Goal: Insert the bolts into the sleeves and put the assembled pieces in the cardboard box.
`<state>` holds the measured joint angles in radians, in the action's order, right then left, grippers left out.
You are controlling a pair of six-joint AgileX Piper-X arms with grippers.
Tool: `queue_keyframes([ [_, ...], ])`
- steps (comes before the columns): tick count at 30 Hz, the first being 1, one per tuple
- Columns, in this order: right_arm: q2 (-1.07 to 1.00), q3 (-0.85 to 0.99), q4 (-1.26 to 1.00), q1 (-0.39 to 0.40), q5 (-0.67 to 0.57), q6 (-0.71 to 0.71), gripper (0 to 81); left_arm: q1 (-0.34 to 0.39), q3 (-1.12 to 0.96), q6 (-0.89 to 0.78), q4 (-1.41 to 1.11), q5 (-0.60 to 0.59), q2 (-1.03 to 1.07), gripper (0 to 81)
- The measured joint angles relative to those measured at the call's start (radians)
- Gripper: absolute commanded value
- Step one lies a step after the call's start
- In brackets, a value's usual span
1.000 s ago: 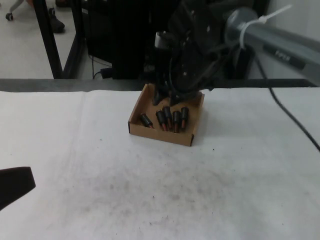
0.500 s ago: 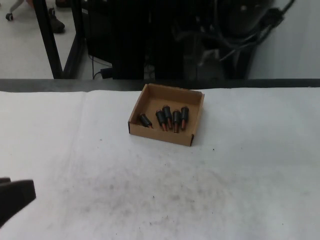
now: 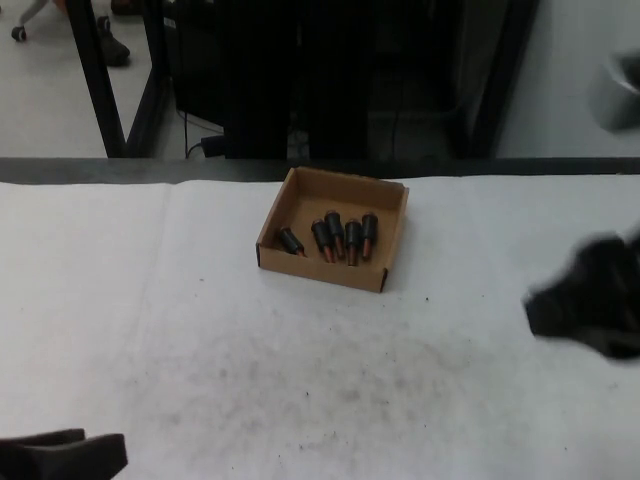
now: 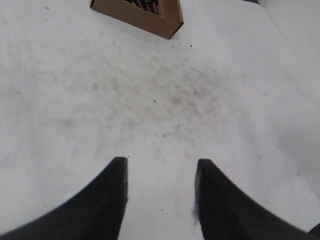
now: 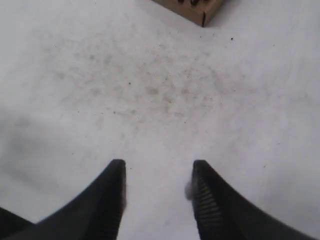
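Cardboard box (image 3: 330,276) sat toward twelve o'clock on the bench (image 3: 300,390), with five assembled pieces (image 3: 338,238) lying inside it. The arm that hung over it a second ago had pulled away to about four o'clock. Right hand (image 5: 157,172) there and left hand (image 4: 161,170) down at seven o'clock were both spread open and empty. The job looked about done to me.

It looks like a robot lab or a workshop — a work surface (image 3: 150,300) under a white, smudged cover, black metal frame posts (image 3: 98,75) behind it, and a cable (image 3: 200,140) on the pale bare floor (image 3: 50,100).
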<state>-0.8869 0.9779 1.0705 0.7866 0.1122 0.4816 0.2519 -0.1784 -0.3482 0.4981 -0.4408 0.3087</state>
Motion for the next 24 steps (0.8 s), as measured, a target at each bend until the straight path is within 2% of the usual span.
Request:
queue_keyframes([
  [1, 0.074, -0.083, -0.047, 0.015, 0.004, 0.041, 41.1, 0.0, 0.022, -0.014, -0.028, -0.009, 0.0, 41.3],
  [3, 0.115, -0.135, -0.077, 0.02, 0.01, 0.06, 41.1, 0.0, 0.059, -0.033, -0.059, -0.023, 0.0, 41.3],
  [4, 0.182, -0.23, -0.119, 0.025, 0.015, 0.082, 41.1, 0.0, 0.078, -0.041, -0.067, -0.028, 0.0, 41.3],
  [9, 0.284, -0.446, -0.263, 0.025, 0.023, 0.112, 41.1, 0.0, 0.145, -0.05, -0.074, -0.041, 0.0, 41.3],
  [17, 0.298, -0.699, -0.504, 0.027, 0.022, 0.26, 41.1, 0.0, 0.188, -0.088, -0.095, -0.043, 0.0, 40.5],
  [24, 0.298, -0.821, -0.59, 0.027, 0.024, 0.313, 41.1, 0.0, 0.188, -0.094, -0.087, -0.013, 0.0, 40.5],
])
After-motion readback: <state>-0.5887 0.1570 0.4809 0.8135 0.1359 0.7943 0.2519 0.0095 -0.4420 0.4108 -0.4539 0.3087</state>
